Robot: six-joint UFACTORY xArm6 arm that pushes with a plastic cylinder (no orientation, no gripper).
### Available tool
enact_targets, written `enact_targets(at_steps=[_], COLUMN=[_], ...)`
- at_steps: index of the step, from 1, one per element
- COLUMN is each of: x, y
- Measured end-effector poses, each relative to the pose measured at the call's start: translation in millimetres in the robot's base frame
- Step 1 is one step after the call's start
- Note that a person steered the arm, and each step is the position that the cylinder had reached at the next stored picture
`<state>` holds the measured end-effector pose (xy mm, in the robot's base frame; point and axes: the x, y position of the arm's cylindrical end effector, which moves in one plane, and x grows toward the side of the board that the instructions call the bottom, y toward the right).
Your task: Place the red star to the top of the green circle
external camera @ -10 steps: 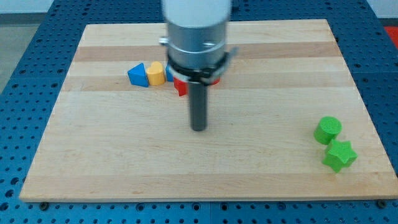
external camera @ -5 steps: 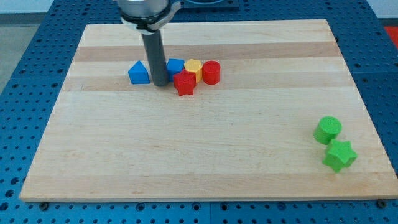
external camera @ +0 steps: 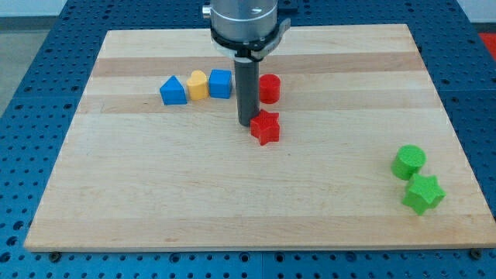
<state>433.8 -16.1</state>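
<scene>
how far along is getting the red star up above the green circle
Done: the red star lies apart from the blue, yellow and red blocks near the view's top. In hand: my tip sits against the star's upper-left side. Left: most of the trip, since the green circle is far off toward the view's right, with the star not yet above it.

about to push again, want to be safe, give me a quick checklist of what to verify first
1. My tip is beside the red star, on its left edge in the view: ok.
2. Red star is clear of the red cylinder: ok.
3. Path toward the green circle has no blocks in it: ok.
4. Landing spot above the green circle is free: ok.
5. Green star sits below the circle, out of the way: ok.
6. Tip actually touching the star: cannot tell.
</scene>
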Motion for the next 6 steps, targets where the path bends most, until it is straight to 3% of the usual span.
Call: enact_targets(at_steps=[2, 6], x=[24.6, 45.2], y=[1.7, 61.8])
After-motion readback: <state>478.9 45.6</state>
